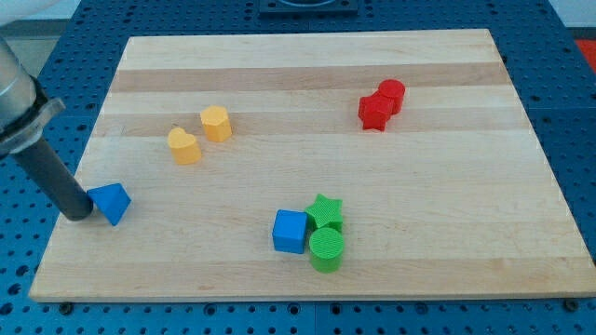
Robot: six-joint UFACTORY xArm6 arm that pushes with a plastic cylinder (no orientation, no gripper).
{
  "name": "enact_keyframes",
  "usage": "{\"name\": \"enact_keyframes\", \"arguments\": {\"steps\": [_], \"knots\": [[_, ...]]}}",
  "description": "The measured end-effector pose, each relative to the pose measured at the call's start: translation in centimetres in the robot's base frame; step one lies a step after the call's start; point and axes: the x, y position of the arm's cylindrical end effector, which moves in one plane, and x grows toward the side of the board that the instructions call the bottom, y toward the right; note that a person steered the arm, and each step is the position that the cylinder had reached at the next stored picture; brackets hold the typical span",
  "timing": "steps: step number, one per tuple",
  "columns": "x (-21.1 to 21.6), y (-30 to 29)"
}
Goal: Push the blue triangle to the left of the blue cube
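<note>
The blue triangle (112, 202) lies near the board's left edge, low in the view. My tip (80, 215) stands right against its left side, touching or nearly so. The dark rod rises from there to the view's upper left. The blue cube (290, 231) sits lower centre, well to the right of the triangle, with green blocks touching its right side.
A green star (326, 211) and a green cylinder (327, 249) crowd the cube's right. Two yellow blocks (184, 145) (216, 123) lie above the triangle. A red star (373, 113) and a red cylinder (391, 95) sit at upper right. The wooden board (307, 70) rests on a blue table.
</note>
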Motion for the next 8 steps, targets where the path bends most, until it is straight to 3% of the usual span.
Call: {"name": "enact_keyframes", "arguments": {"steps": [2,6,8], "knots": [[-1.2,0.7],[0.8,12.4],[-0.3,13.4]]}}
